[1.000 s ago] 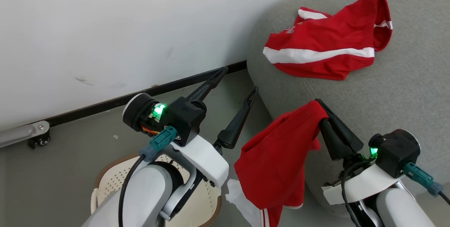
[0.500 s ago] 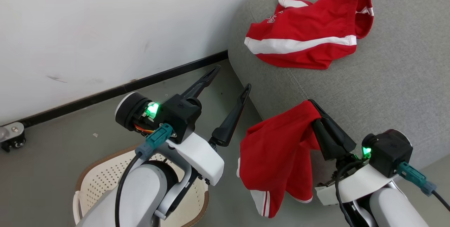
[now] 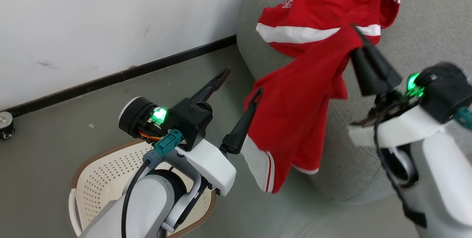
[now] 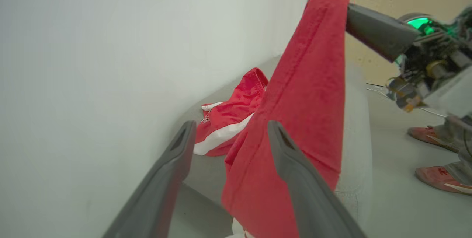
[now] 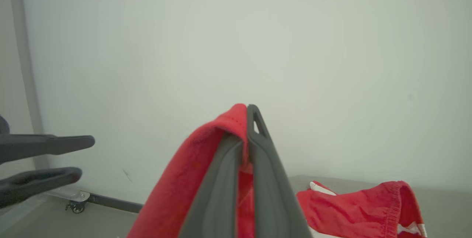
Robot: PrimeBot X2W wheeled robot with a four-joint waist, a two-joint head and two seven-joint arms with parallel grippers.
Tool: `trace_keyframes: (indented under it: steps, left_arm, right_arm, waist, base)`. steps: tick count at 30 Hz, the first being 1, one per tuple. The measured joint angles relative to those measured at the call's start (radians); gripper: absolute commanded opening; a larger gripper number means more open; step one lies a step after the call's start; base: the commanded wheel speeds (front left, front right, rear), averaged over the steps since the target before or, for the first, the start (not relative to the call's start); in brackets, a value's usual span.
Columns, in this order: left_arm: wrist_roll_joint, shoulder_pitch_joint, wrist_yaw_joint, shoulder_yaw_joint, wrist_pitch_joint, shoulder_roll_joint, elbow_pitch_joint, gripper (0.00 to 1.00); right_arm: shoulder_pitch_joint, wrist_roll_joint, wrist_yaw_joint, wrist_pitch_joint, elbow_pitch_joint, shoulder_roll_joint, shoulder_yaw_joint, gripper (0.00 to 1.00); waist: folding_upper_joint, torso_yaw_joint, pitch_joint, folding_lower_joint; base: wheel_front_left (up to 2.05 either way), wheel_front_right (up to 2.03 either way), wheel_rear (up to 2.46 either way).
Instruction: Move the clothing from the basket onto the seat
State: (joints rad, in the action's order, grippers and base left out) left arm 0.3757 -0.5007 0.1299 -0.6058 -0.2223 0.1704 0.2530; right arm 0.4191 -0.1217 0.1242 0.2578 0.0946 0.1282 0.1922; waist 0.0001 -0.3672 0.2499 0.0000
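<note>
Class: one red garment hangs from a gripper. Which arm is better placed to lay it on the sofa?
Right. The right gripper is shut on the garment by the sofa; the left gripper is open, empty.

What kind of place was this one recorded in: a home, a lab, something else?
Likely a sparse indoor room, maybe a test space staged like a home: a grey sofa against a plain white wall, a smooth grey floor, and a laundry basket standing on it.
</note>
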Motion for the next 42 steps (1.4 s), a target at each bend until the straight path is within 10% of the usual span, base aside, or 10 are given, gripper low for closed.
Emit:
trace_keyframes:
  steps: [20,42]
  left_arm:
    - [-0.037,-0.006,0.019,0.003,-0.035,0.025,0.073,1.0]
    - [-0.053,-0.047,0.018,0.0,-0.078,0.05,0.132,1.0]
  right_arm:
    - [0.5,0.026,0.0,-0.041,-0.119,0.177,-0.109,0.0]
    - [0.983,0.278,0.0,-0.175,-0.335,0.557,-0.183,0.0]
  waist:
    - [0.0,0.049,0.119,0.0]
    - [-0.0001,0.11,0.251,0.0]
  base:
    - [0.0,0.0,0.0]
    - [0.0,0.0,0.0]
